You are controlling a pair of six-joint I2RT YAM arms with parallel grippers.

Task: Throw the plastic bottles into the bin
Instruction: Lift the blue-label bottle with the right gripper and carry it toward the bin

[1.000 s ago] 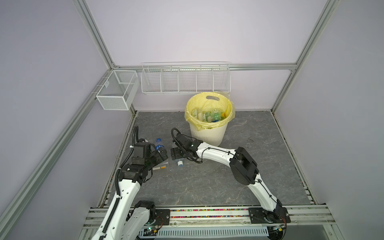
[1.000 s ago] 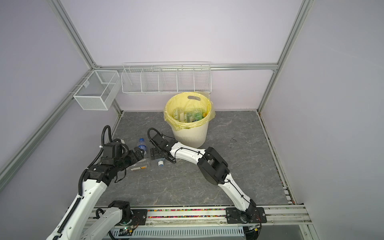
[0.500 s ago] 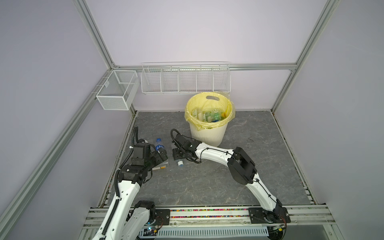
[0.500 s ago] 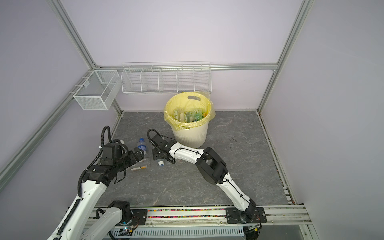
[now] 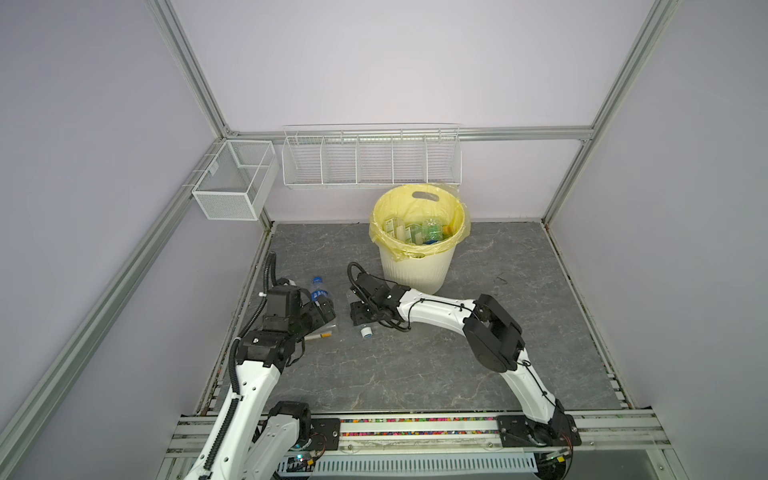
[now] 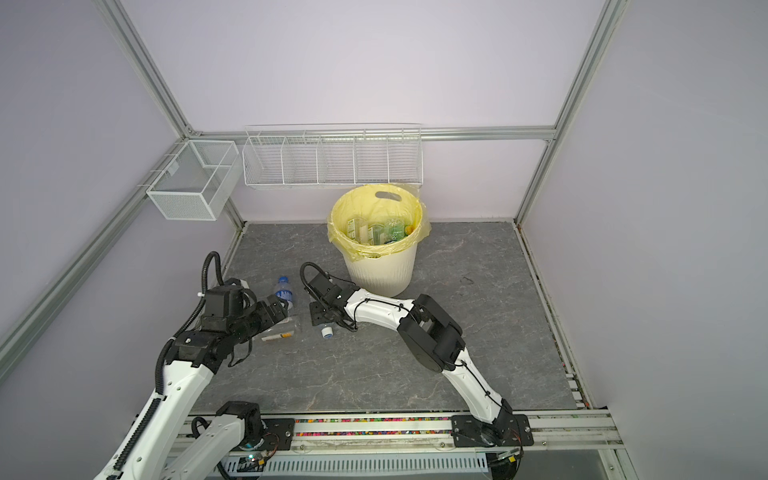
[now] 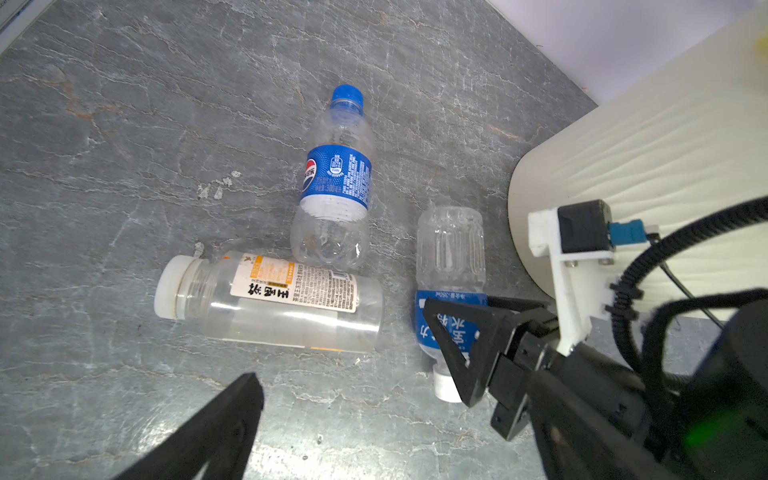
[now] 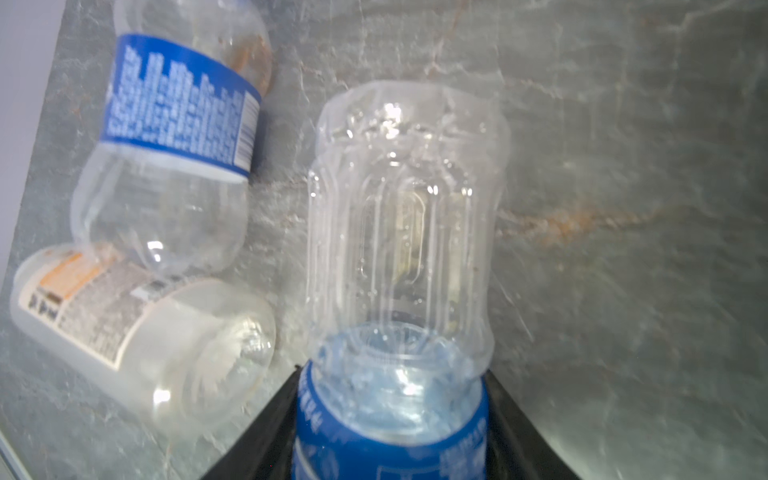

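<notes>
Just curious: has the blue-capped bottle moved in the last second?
No. The blue-capped bottle lies where it did, equally far left of the bin.

A grey marble-patterned floor fills the centre. At twelve o'clock, a long white wire rack with five compartments hangs on the pale lilac back wall. At ten o'clock, a white mesh basket hangs from a silver frame rail.

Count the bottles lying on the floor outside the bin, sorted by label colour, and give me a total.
Blue label: 2 (blue-capped bottle, ribbed bottle)
Orange-and-white label: 1 (wide-necked bottle)
Total: 3
</notes>
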